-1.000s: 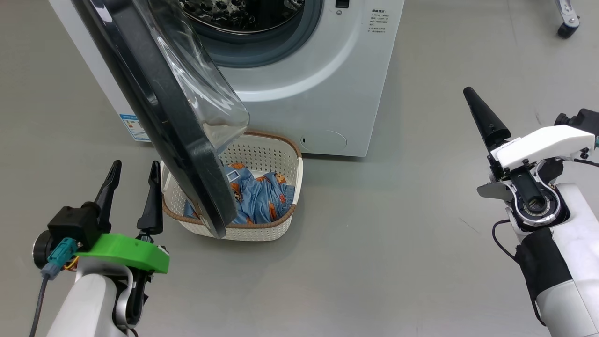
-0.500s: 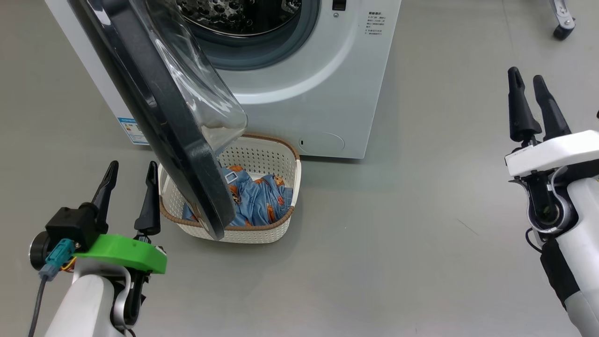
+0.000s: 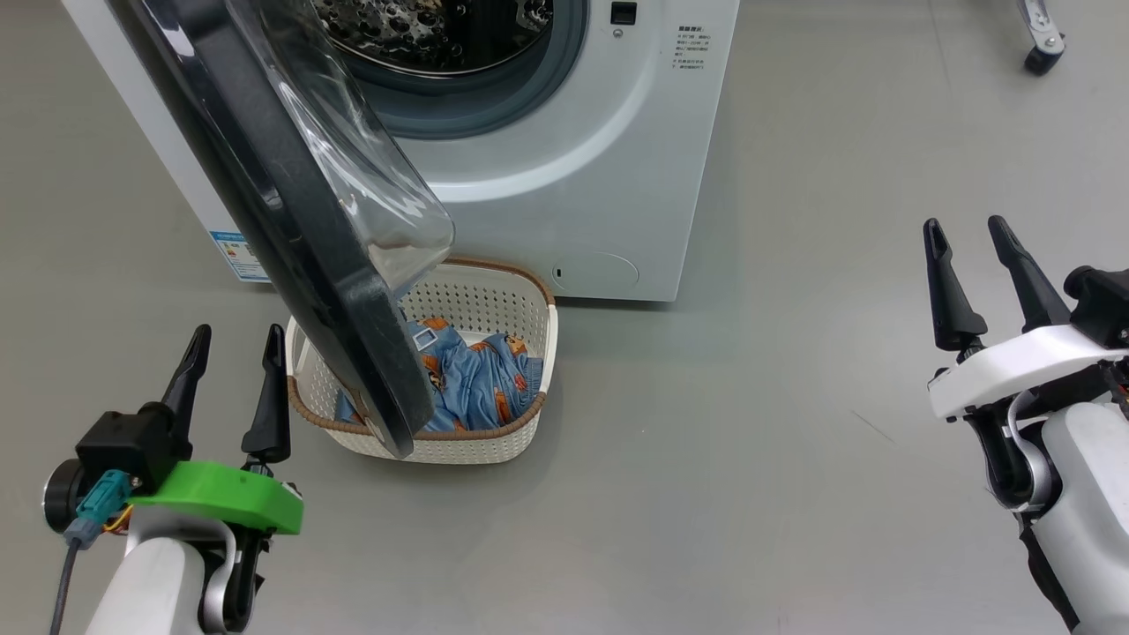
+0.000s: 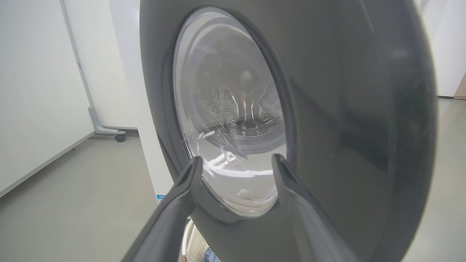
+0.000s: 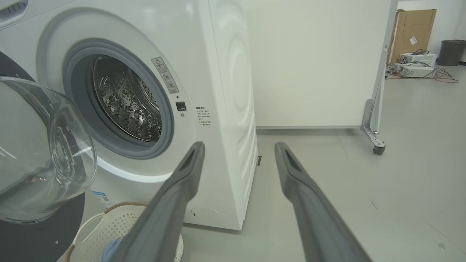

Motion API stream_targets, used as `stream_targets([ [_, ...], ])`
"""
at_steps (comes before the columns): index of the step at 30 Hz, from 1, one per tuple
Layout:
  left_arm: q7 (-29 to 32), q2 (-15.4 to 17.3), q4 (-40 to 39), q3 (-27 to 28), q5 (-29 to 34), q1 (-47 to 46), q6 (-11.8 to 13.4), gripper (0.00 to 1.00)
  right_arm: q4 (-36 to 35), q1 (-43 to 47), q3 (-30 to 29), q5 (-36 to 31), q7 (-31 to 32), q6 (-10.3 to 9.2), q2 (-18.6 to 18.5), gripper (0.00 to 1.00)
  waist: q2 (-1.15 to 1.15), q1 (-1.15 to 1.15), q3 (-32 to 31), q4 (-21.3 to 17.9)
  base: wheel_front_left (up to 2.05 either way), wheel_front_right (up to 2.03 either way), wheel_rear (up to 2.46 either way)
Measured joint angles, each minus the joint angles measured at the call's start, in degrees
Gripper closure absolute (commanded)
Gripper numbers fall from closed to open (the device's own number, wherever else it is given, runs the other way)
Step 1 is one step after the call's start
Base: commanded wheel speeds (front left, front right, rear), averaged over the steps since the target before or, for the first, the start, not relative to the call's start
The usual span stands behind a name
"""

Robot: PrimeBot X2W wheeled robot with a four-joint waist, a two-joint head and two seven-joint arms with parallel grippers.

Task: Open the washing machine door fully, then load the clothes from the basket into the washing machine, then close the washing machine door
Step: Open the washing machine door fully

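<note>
The left gripper (image 3: 239,330) holds its place of a second ago, jaws wide apart and empty. The washing machine door (image 3: 300,256) is just right of its fingers. Only part open, the door overhangs the basket (image 3: 494,445) and screens part of the clothes (image 3: 476,388) from above. Beyond, the washing machine (image 3: 600,176) shows a bare drum (image 3: 423,26). The right gripper (image 3: 963,222) has turned from edge-on and drawn back, jaws apart and empty, well apart from the machine. So the door likely needs swinging wider before loading. A caster (image 3: 1034,60) stands far ahead of the right gripper's fingers.
</note>
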Motion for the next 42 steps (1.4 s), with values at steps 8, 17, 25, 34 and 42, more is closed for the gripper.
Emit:
stream_targets([
  [8, 0.00, -0.27, -0.18, 1.24, 0.55, 1.07, 0.00, 0.00, -4.77, 3.32, -4.30, -5.33, 0.04, -3.38, 2.82, 0.00, 0.00, 0.00, 0.79, -0.90, 0.00, 0.00, 0.00],
  [17, 0.00, -1.27, -0.47, 2.09, 0.89, 1.36, 0.00, 0.00, -6.65, 9.53, -6.13, -8.94, 0.04, -4.12, 4.66, 0.00, 0.00, 0.00, 1.00, -1.18, 0.00, 0.00, 0.00],
  [25, 0.00, -2.20, -0.55, 3.38, 0.89, 2.28, 0.00, 0.00, -8.11, 13.05, -6.80, -12.28, 0.04, -4.14, 5.34, 0.00, 0.00, 0.00, 1.08, -1.17, 0.00, 0.00, 0.00],
  [34, 0.00, -2.43, -0.59, 4.02, 2.10, 2.55, 0.00, 0.00, -9.57, 14.81, -8.65, -15.24, 0.04, -4.90, 6.90, 0.00, 0.00, 0.00, 1.07, -1.29, 0.00, 0.00, 0.00],
  [42, 0.00, -2.41, -0.60, 3.31, 3.37, 2.61, 0.00, 0.00, -9.47, 15.77, -9.07, -17.03, 0.04, -5.22, 7.35, 0.00, 0.00, 0.00, 1.13, -1.32, 0.00, 0.00, 0.00],
])
